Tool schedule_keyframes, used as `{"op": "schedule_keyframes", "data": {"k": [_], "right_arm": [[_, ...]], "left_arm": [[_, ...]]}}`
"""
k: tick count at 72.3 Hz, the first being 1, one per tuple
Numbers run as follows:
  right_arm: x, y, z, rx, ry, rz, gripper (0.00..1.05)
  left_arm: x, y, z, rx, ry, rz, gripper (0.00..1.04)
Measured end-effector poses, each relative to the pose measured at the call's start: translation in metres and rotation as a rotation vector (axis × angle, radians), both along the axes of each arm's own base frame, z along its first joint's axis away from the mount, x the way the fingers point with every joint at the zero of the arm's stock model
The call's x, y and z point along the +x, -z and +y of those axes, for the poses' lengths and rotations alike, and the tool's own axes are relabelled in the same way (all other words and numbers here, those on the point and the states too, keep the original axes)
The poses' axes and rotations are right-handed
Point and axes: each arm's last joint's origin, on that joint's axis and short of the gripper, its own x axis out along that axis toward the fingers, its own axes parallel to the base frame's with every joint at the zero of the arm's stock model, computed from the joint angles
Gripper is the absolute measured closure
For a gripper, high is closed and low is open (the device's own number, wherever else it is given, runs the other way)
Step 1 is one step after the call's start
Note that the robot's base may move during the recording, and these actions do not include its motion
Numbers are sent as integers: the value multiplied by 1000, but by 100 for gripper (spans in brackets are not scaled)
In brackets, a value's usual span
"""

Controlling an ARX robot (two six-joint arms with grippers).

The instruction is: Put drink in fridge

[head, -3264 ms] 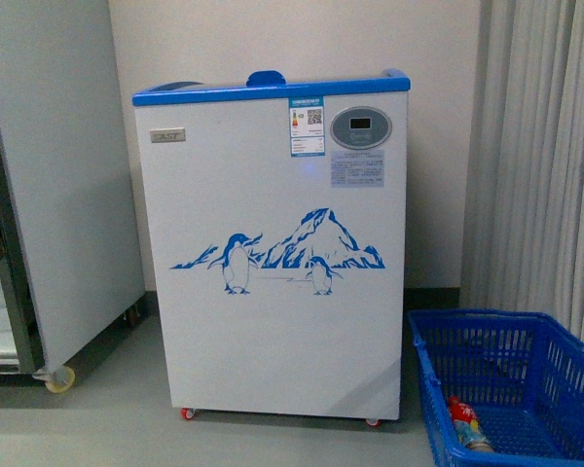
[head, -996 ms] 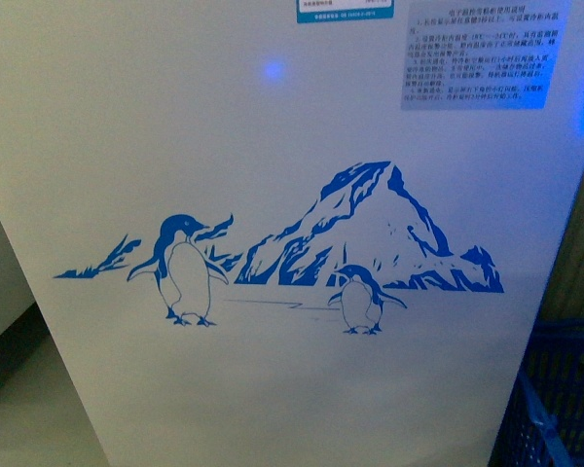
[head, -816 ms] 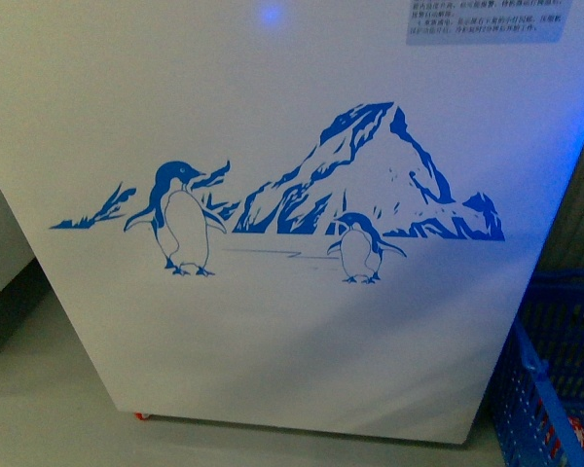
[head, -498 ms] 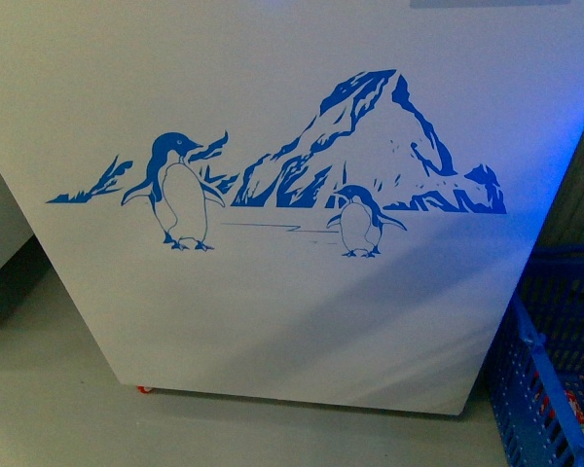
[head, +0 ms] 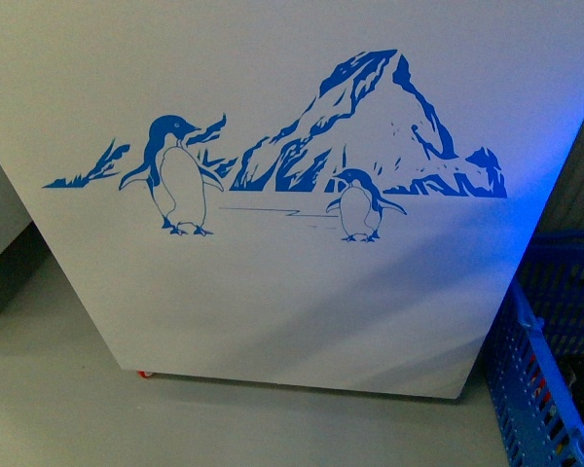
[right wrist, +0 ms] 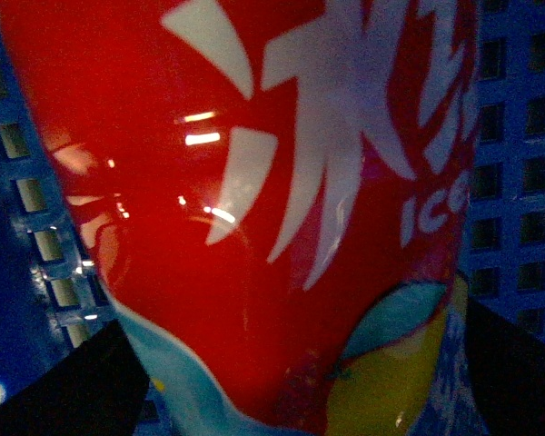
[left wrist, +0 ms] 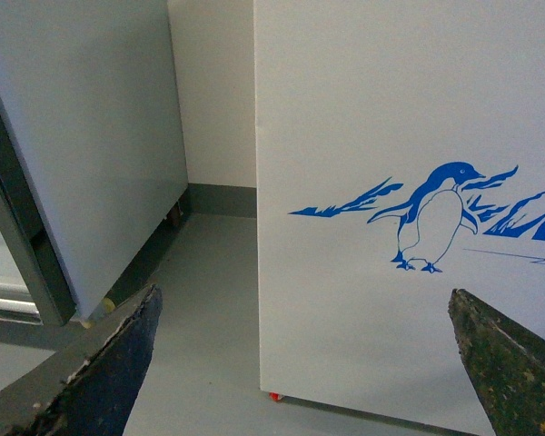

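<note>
Drink (right wrist: 254, 209) is seen only in the right wrist view, filling it: glossy red label with white characters and the letters "ICE", cyan and yellow bands at one end; blue basket (right wrist: 513, 136) mesh is seen close behind it on both sides, so the drink is placed inside the basket; right pincer (right wrist: 295, 318) is spread, one dark fingertip showing on each side of the drink; contact with the label cannot be told; fridge (head: 302, 311) is recorded close ahead in the front view, its white front filling most of the frame, with the blue penguin-and-mountain decal (head: 302, 146) across it; its top is out of frame; a red caster (head: 144, 373) is noted under its lower left corner; the basket stands on the grey floor (head: 58, 409) just beside the fridge's right side; left pincer (left wrist: 304, 292) is spread wide and empty, held apart from the fridge front at its left edge; a grey upright cabinet (left wrist: 91, 136) is noted to the left of the fridge, a strip of floor between them; a pale wall (left wrist: 209, 91) is seen behind both.
</note>
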Motion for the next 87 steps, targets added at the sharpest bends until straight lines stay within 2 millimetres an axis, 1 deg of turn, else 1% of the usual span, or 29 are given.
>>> {"op": "schedule_keyframes", "data": {"k": [1, 7, 18, 25, 32, 38, 39, 43, 44, 45, 46, 47, 48, 53, 54, 61, 64, 65, 70, 71, 76, 80, 82, 83, 87], "right_arm": [[0, 0, 0, 0, -1, 2, 22], [0, 0, 0, -6, -6, 28, 41], [-4, -2, -1, 3, -3, 38, 58], [-11, -9, -1, 14, -1, 43, 63], [-18, -17, 1, 29, -4, 44, 65], [-24, -35, 3, 27, -6, 28, 65], [-25, -41, 4, 25, -7, 19, 65], [-27, -58, 4, 28, -12, -3, 65], [-27, -67, 5, 28, -15, -15, 65], [-27, -72, 5, 25, -18, -23, 65], [-27, -83, 5, 21, -21, -40, 65], [-27, -88, 5, 19, -23, -48, 65], [-27, -100, 6, 19, -25, -66, 65], [-29, -131, 6, 19, -33, -116, 65], [-30, -144, 7, 16, -37, -138, 65], [-36, -189, 9, -5, -60, -224, 65], [-41, -208, 11, -16, -73, -261, 65], [-45, -221, 12, -24, -80, -284, 65], [-55, -253, 14, -17, -100, -337, 65], [-60, -265, 16, -17, -111, -359, 65], [-70, -298, 18, -19, -124, -419, 65], [-85, -352, 23, -32, -148, -538, 65], [-89, -367, 25, -38, -153, -575, 65], [-93, -381, 26, -43, -159, -614, 65], [-102, -409, 29, -58, -168, -691, 65]], "left_arm": [[0, 0, 0, 0, 0, 0, 8], [0, 0, 0, 0, 0, 0, 8], [0, 0, 0, 0, 0, 0, 8], [0, 0, 0, 0, 0, 0, 8], [0, 0, 0, 0, 0, 0, 8], [0, 0, 0, 0, 0, 0, 8], [0, 0, 0, 0, 0, 0, 8], [0, 0, 0, 0, 0, 0, 8], [0, 0, 0, 0, 0, 0, 8], [0, 0, 0, 0, 0, 0, 8], [0, 0, 0, 0, 0, 0, 8], [0, 0, 0, 0, 0, 0, 8], [0, 0, 0, 0, 0, 0, 8], [0, 0, 0, 0, 0, 0, 8], [0, 0, 0, 0, 0, 0, 8], [0, 0, 0, 0, 0, 0, 8], [0, 0, 0, 0, 0, 0, 8], [0, 0, 0, 0, 0, 0, 8], [0, 0, 0, 0, 0, 0, 8], [0, 0, 0, 0, 0, 0, 8], [0, 0, 0, 0, 0, 0, 8], [0, 0, 0, 0, 0, 0, 8], [0, 0, 0, 0, 0, 0, 8], [0, 0, 0, 0, 0, 0, 8], [0, 0, 0, 0, 0, 0, 8]]}}
